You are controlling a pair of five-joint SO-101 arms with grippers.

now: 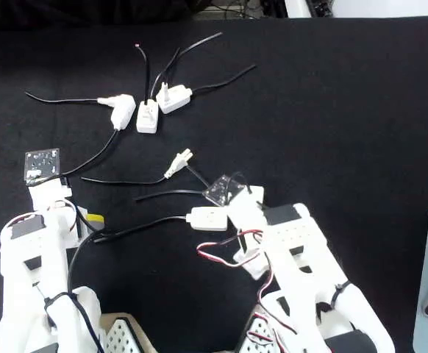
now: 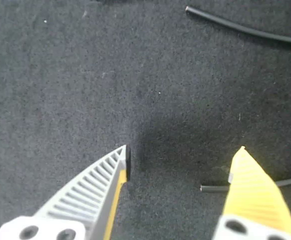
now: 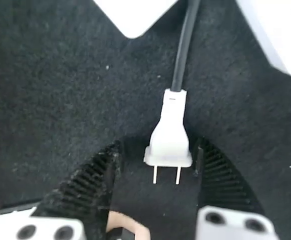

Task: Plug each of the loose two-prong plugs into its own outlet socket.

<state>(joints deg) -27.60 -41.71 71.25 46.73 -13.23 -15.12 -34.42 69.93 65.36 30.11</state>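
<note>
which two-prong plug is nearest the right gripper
The white two-prong plug between the right gripper's open fingers, prongs toward its wrist camera; the others lie farther off.

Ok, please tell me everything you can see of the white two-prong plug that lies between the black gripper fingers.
The white plastic two-prong plug lies flat on the black cloth. Its body widens to a flange, from which two thin metal prongs point toward the wrist camera. A black cable leaves its narrow end. The right gripper stands open around it, not clamping it.
</note>
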